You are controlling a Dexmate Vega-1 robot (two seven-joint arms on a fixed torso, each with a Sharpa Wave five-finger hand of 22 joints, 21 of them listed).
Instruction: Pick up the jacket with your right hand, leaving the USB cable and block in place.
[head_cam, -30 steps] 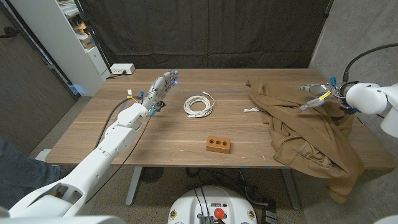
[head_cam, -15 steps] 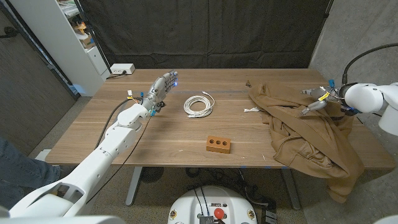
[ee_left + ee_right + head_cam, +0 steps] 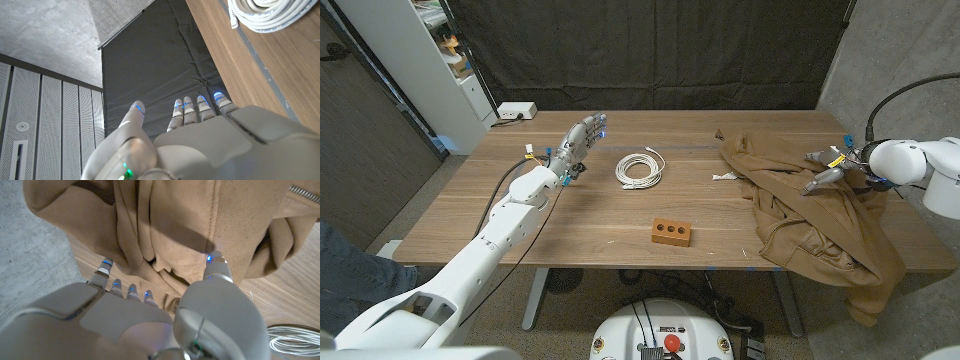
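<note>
Reaching stage of the pick: nearest the robot, the block sits alone on the tabletop, well apart from the jacket, which lies crumpled at the right end with one part hanging over the near edge. Above its upper folds the right hand hovers, fingers spread and holding nothing, tips close to the cloth; contact cannot be told. Farther back, the cable lies coiled mid-table, and beside it the left hand stands idle, fingers apart and empty. Next move, by judgement: lower into a thick fold, close, then lift straight up, clear of cable and block.
</note>
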